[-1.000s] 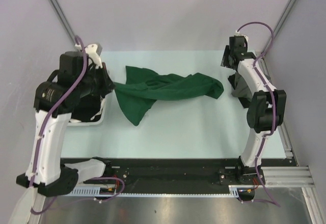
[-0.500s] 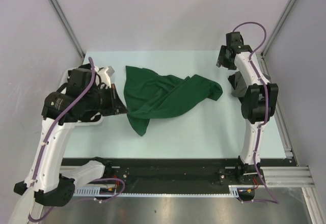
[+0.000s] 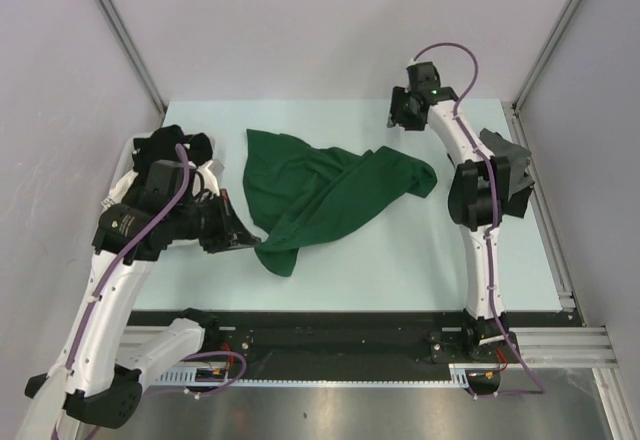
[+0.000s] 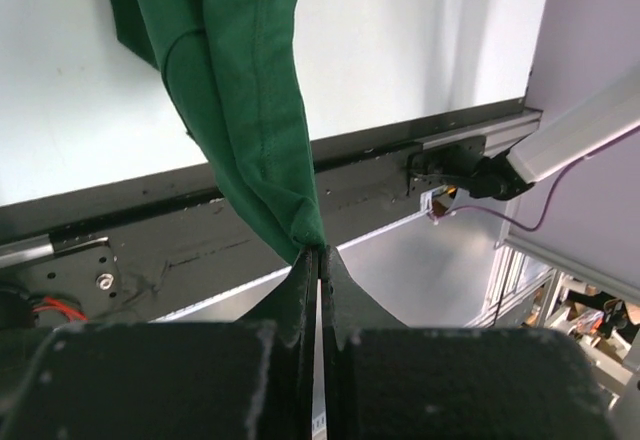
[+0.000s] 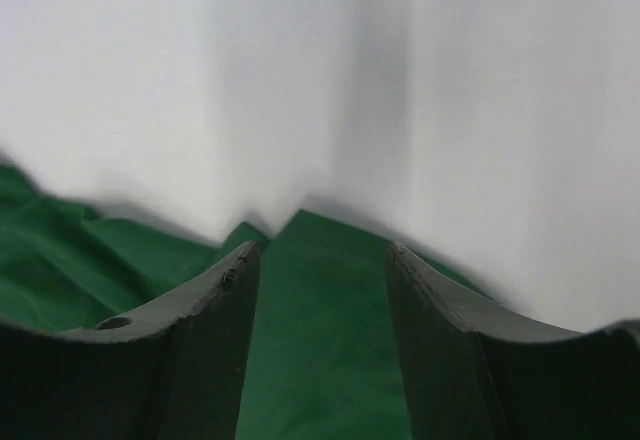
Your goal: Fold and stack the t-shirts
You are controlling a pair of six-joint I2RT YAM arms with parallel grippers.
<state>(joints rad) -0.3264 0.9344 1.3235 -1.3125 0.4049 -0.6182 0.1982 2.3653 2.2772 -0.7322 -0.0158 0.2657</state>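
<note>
Dark green t-shirt (image 3: 320,185): plain cotton, unfolded, crumpled, lying across centre of top view. Broad part at upper left, bunched lobe at right, narrow tail running to lower left. Tail tip pinched tight in my left gripper (image 4: 320,255); in left wrist view cloth rises from there in long folds, seam visible. Grey t-shirt (image 3: 497,148): small heap at right of frame, mostly hidden.

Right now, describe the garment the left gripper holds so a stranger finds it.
Find the pale table. Crumpled across its middle lies a t-shirt, one corner pinched by the left gripper. It is the only dark green thing there.
</note>
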